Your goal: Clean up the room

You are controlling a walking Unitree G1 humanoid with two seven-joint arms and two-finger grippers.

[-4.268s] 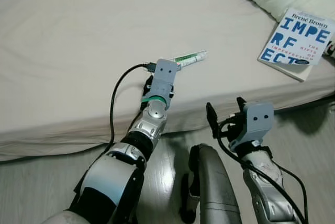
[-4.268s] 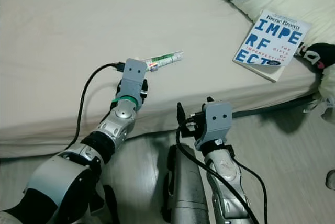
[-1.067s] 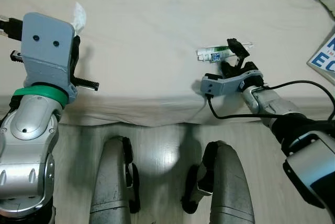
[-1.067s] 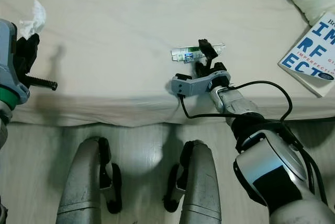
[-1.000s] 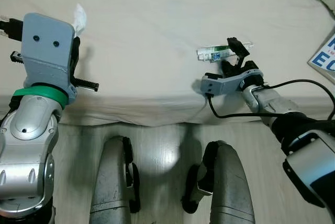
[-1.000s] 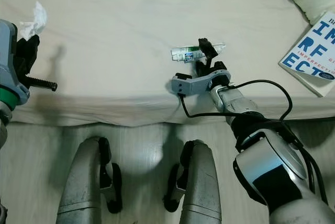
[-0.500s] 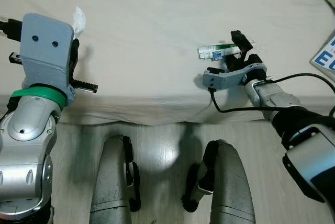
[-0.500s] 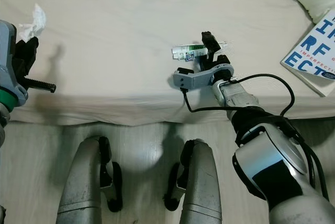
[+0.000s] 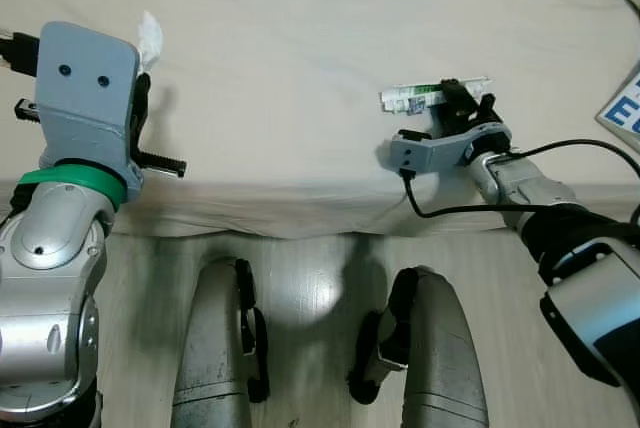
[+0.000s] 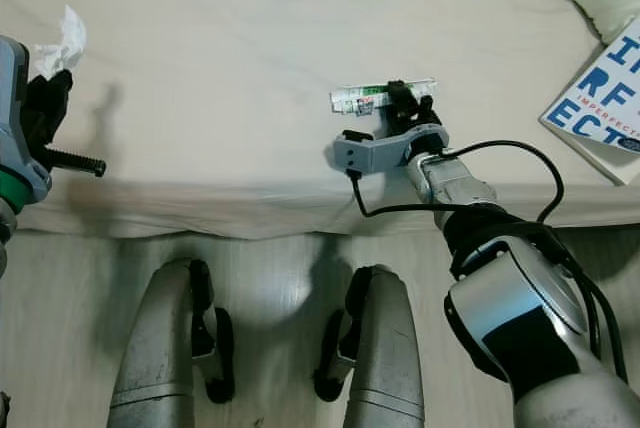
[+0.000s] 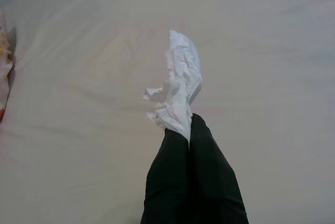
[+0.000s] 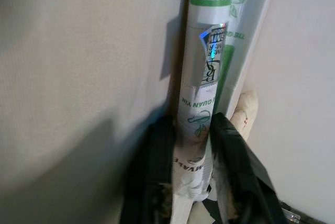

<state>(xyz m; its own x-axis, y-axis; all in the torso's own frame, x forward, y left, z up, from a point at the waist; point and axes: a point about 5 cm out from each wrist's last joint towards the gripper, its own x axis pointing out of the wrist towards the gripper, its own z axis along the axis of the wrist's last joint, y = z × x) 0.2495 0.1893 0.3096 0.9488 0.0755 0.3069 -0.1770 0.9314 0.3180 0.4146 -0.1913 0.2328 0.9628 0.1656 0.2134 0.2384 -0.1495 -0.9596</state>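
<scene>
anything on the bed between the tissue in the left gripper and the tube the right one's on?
Nothing: bare bed sheet between the crumpled tissue and the tube, seen in both eye views.

A crumpled white tissue [image 11: 179, 90] sits pinched upright, far left. A white, green-printed tube [image 9: 418, 98] lies flat on the bed [image 9: 300, 48], clamped at its right part.

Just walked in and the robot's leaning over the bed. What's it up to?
It's picking litter off the bed. Its left hand is shut on a crumpled white tissue, held up above the sheet. Its right hand is on the mattress near the edge, its fingers closed around a green-and-white tube wrapper. A book lies further right.
</scene>
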